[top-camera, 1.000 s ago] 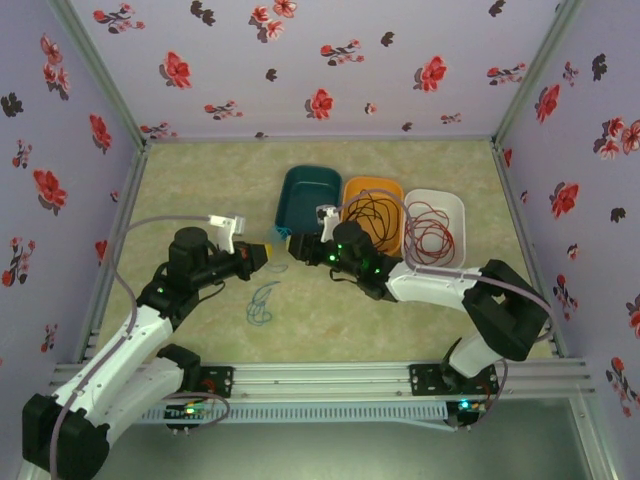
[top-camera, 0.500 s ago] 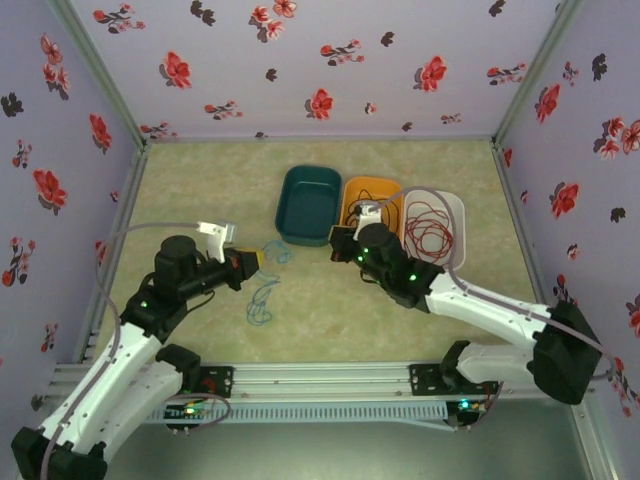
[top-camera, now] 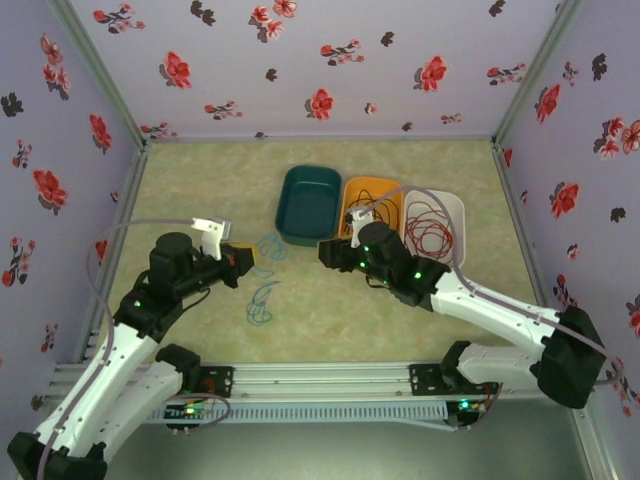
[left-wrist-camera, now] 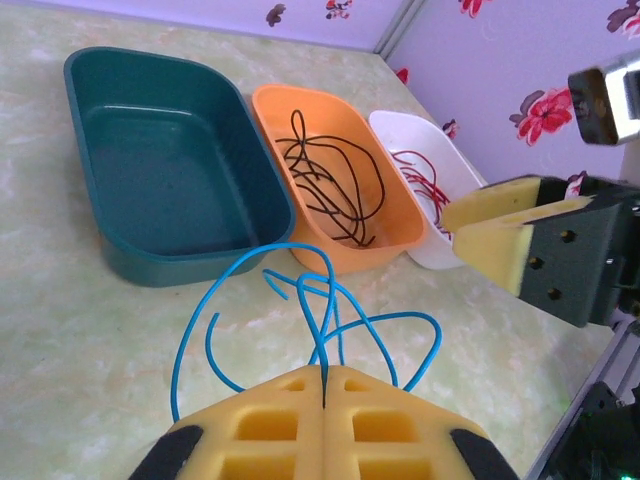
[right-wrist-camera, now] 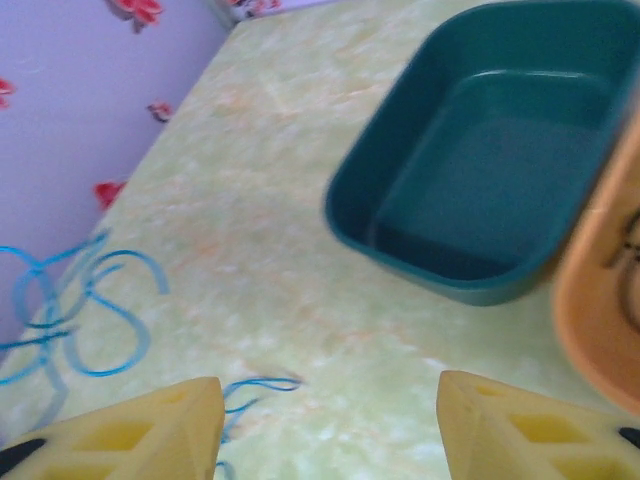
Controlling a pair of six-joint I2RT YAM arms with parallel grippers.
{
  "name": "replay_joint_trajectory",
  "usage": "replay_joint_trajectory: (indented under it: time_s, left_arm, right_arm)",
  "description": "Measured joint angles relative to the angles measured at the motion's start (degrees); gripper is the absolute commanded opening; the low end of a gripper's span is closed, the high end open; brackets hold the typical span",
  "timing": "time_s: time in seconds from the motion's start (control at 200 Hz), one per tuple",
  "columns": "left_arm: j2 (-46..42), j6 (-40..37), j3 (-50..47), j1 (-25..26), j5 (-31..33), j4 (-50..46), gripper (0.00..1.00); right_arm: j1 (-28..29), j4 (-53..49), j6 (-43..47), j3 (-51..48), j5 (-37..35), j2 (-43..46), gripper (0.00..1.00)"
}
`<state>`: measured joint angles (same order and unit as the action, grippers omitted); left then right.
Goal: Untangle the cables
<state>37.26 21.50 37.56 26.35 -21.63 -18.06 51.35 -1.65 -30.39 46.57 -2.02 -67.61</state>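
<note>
Mottled green-beige tabletop, boxed in by lilac walls printed with red flowers. Three oblong plastic trays in a row at the far middle: teal tray bare, orange tray holding one loose black cable, white tray holding coiled red cable. Yellow-padded left hand pinched tight on a thin blue cable, loops fanning toward the teal tray. Yellow-padded right hand spread wide, empty, near the teal tray's front corner. Second blue loop flat on the tabletop, nearer the arm bases.
</note>
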Motion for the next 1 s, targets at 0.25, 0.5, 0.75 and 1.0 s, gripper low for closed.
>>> replay_joint_trajectory:
  time_s: [0.25, 0.5, 0.75, 1.0]
  left_arm:
    - [1.5, -0.7, 0.0, 0.0, -3.7, 3.5, 0.0]
    - [1.5, -0.7, 0.0, 0.0, -7.9, 8.0, 0.0]
    - [1.5, -0.3, 0.0, 0.0, -10.4, 10.4, 0.0]
    - [1.5, 0.8, -0.3, 0.0, -11.2, 12.0, 0.0]
  right_arm:
    - [0.0, 2.3, 2.0, 5.2, 14.9, -6.1, 0.6]
    - [0.0, 5.5, 4.3, 3.7, 19.0, -6.7, 0.56]
    - [-1.0, 11.1, 4.3, 1.2, 20.3, -6.7, 0.47]
    - [-2.7, 18.6, 2.3, -2.2, 24.2, -6.7, 0.42]
